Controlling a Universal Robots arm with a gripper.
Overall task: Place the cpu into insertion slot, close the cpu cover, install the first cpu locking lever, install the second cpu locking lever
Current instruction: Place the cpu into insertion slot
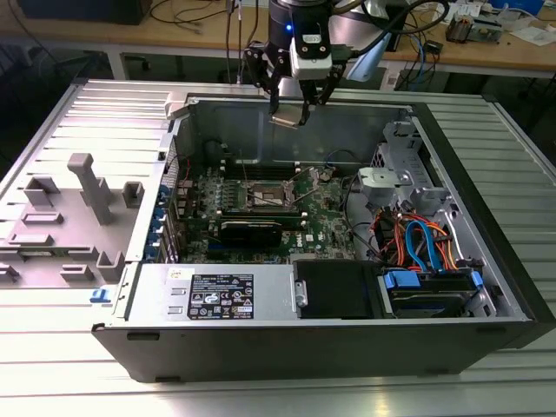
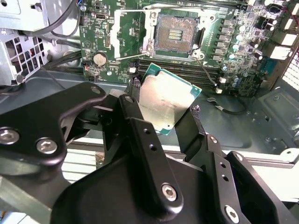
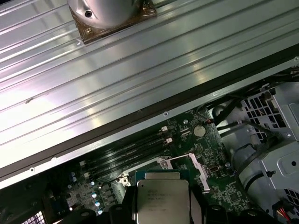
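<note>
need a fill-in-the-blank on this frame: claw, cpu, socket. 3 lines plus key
1. The black claw is ___ on the flat square silver-grey cpu.
2. The square dark insertion slot on the green motherboard is ___, with no chip in it.
3. In the exterior view the cpu hangs ___ the motherboard inside the open black computer case, not touching it.

Missing words: shut; empty; above
</note>
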